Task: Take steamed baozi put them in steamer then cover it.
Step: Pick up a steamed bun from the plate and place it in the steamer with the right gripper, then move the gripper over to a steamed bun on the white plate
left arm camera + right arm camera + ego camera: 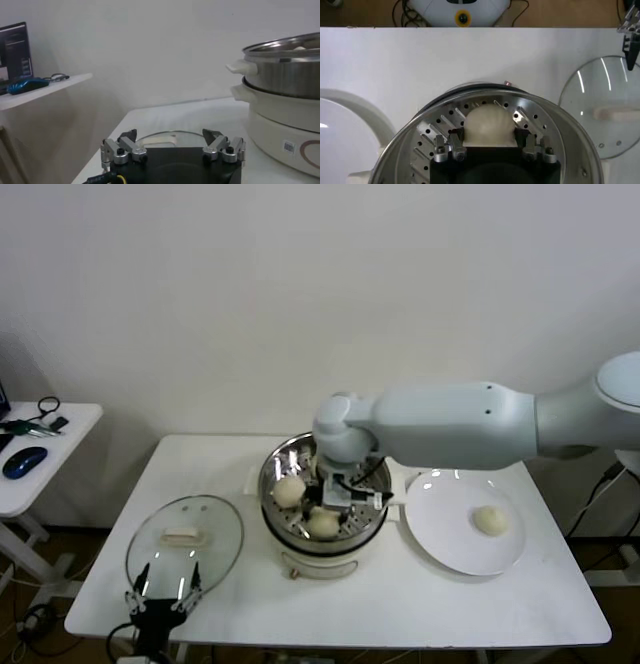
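Note:
The steamer [322, 514] stands at the table's middle with two baozi [289, 490] [323, 524] on its perforated tray. My right gripper [345, 489] reaches down into it. In the right wrist view this gripper [488, 137] is shut on a third baozi [488, 125], its fingers against both sides, just above the tray [432, 132]. A fourth baozi [490, 520] lies on the white plate [450, 544]. The cover [185, 539] lies flat on the table at the left. My left gripper [160, 599] is open and empty at the cover's near edge [171, 136].
A side table [60, 434] with a blue mouse [22, 461] and cables stands to the left. The wall is close behind the table. In the left wrist view the steamer [285, 75] rises beside the cover [160, 141].

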